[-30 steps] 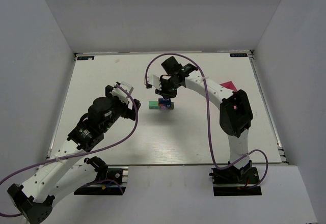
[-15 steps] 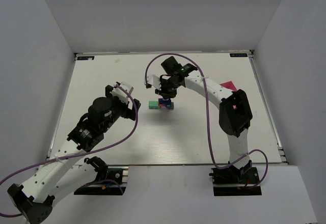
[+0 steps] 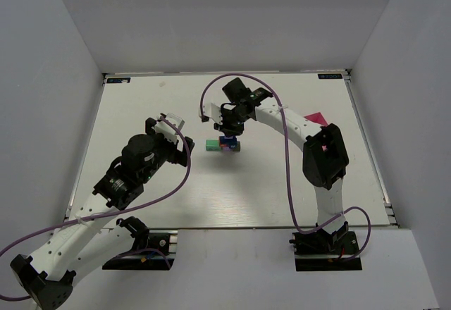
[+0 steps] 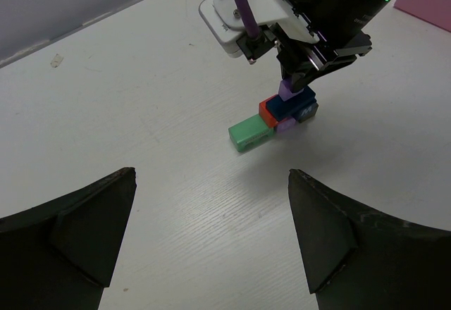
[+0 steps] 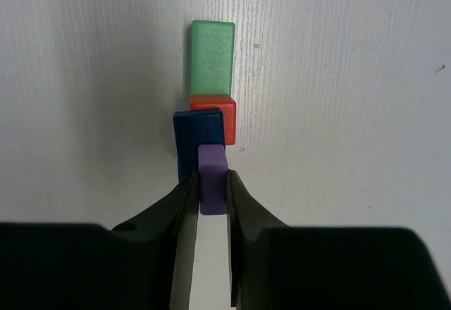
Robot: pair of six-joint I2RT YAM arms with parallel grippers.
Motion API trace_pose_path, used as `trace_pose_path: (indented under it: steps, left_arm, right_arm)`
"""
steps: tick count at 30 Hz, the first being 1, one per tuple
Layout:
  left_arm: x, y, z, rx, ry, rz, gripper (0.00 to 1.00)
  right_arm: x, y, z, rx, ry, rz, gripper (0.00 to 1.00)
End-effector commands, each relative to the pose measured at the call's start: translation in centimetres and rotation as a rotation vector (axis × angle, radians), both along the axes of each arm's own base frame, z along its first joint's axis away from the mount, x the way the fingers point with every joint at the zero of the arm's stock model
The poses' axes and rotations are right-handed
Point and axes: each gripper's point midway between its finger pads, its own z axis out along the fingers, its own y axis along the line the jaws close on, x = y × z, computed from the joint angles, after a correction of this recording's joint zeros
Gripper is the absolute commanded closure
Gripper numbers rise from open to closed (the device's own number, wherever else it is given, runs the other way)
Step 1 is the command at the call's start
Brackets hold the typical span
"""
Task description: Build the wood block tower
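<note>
Right end effector (image 5: 211, 187) is pinching a small purple block (image 5: 211, 160), its two fingers drawn in narrowly against the block's sides and pointing down at the white surface (image 5: 338, 77). Directly beneath that grip the tower (image 3: 224, 144) is sitting as a low cluster. A blue block (image 5: 196, 137) is lying under and just to one side of the held piece, a red block (image 5: 220, 104) is touching it just beyond the fingertips, and a green block (image 5: 213, 56) is lying flat farther out past the red one, end to end with it. From the left wrist view a second purple piece (image 4: 285, 127) is showing low against the blue block, though it is probably too small there to say how it is resting. Whether the held block is touching the blue one cannot be told. Left end effector (image 4: 211, 176) is hovering well apart from the tower with its fingers spread wide, gripping nothing. A pink tray (image 4: 430, 0) is sitting well beyond the right end effector.
</note>
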Motion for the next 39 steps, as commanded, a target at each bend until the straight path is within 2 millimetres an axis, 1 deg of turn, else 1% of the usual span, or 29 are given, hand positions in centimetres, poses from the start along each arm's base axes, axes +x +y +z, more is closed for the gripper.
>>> trace_pose_path:
  steps: [1,7,13,14,15,18,22,25,29,31,32,33,34,36,37,38,39]
  left_arm:
    - [-0.11,0.01,0.63,-0.023,-0.015,-0.004,0.01]
    - [-0.11,0.01,0.63,-0.023,-0.015,-0.004,0.01]
    - [-0.11,0.01,0.63,-0.023,-0.015,-0.004,0.01]
    - [-0.11,0.01,0.63,-0.023,-0.015,-0.004,0.01]
    - [-0.11,0.01,0.63,-0.023,-0.015,-0.004,0.01]
    - [-0.11,0.01,0.63,-0.023,-0.015,-0.004,0.01]
    - [-0.11,0.01,0.63,-0.023,-0.015,-0.004,0.01]
    - [-0.11,0.01,0.63,-0.023,-0.015,-0.004,0.01]
    - [-0.11,0.01,0.63,-0.023,-0.015,-0.004,0.01]
    - [-0.11,0.01,0.63,-0.023,-0.015,-0.004,0.01]
    - [-0.11,0.01,0.63,-0.023,-0.015,-0.004,0.01]
    - [-0.11,0.01,0.63,-0.023,-0.015,-0.004,0.01]
    - [-0.11,0.01,0.63,-0.023,-0.015,-0.004,0.01]
    - [-0.11,0.01,0.63,-0.023,-0.015,-0.004,0.01]
    - [-0.11,0.01,0.63,-0.023,-0.015,-0.004,0.01]
    - [-0.11,0.01,0.63,-0.023,-0.015,-0.004,0.01]
    - [-0.11,0.01,0.63,-0.023,-0.015,-0.004,0.01]
  right_arm:
    - [0.03,1.09,0.84,0.029,0.002,0.01,0.99]
    - [-0.11,1.07,0.9,0.028,0.003,0.011,0.99]
    - [-0.17,1.09,0.62,0.023,0.007,0.012,0.94]
    - [-0.09,1.06,0.68,0.024,0.006,0.011,0.92]
    - [-0.11,1.04,0.55,0.022,0.007,0.012,0.87]
    - [-0.16,1.05,0.53,0.02,0.007,0.013,0.8]
    - [-0.17,1.01,0.36,0.017,0.009,0.012,0.72]
    - [-0.1,0.84,0.25,0.014,0.01,0.008,0.71]
    - [-0.11,1.0,0.29,0.016,0.007,0.009,0.63]
    - [-0.12,0.92,0.19,0.015,0.008,0.011,0.57]
    - [0.01,0.91,0.25,0.014,0.002,0.011,0.52]
    - [-0.04,0.88,0.45,0.02,0.002,0.009,0.51]
    - [-0.07,0.88,0.32,0.016,0.002,0.011,0.46]
    - [-0.01,0.9,0.58,0.022,-0.006,0.009,0.33]
    - [-0.01,0.85,0.53,0.023,-0.004,0.007,0.23]
    - [-0.04,0.82,0.51,0.023,-0.004,0.007,0.1]
    - [0.01,0.86,0.71,0.028,-0.01,0.007,0.1]
